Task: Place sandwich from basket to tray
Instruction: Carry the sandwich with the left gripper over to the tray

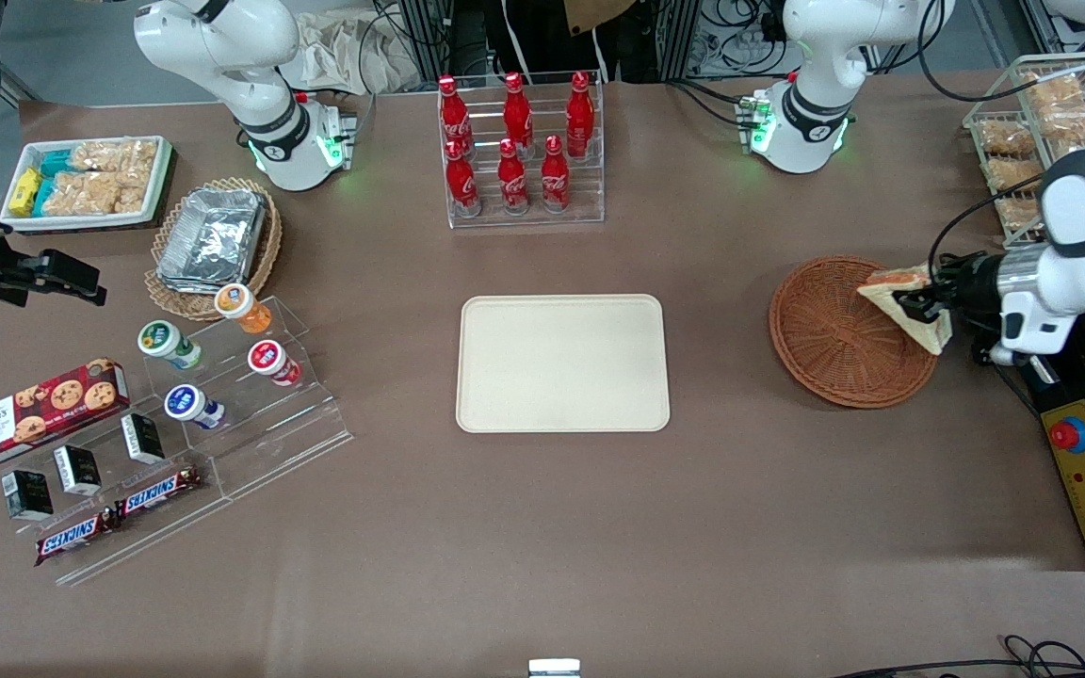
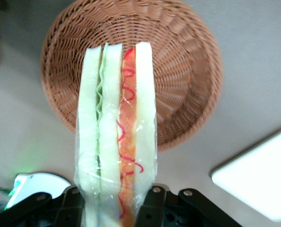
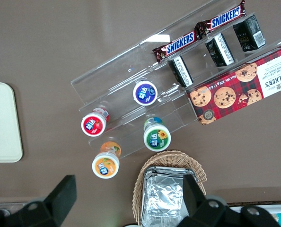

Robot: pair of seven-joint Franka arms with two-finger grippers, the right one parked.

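Sandwich (image 2: 117, 137) sits clamped edge-on between the gripper (image 1: 914, 306) jaws, lifted above the basket (image 1: 834, 339) rim nearest the working arm's end of the table. Its long axis points away from the wrist. Judging by this, the tray (image 1: 561, 363) at the table's middle lies toward the parked arm, a sideways carry.

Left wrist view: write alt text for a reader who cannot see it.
The pincer grips a wrapped sandwich by its sides, holding it above the round woven basket, which sits empty on the brown table. A corner of the cream tray shows nearby.
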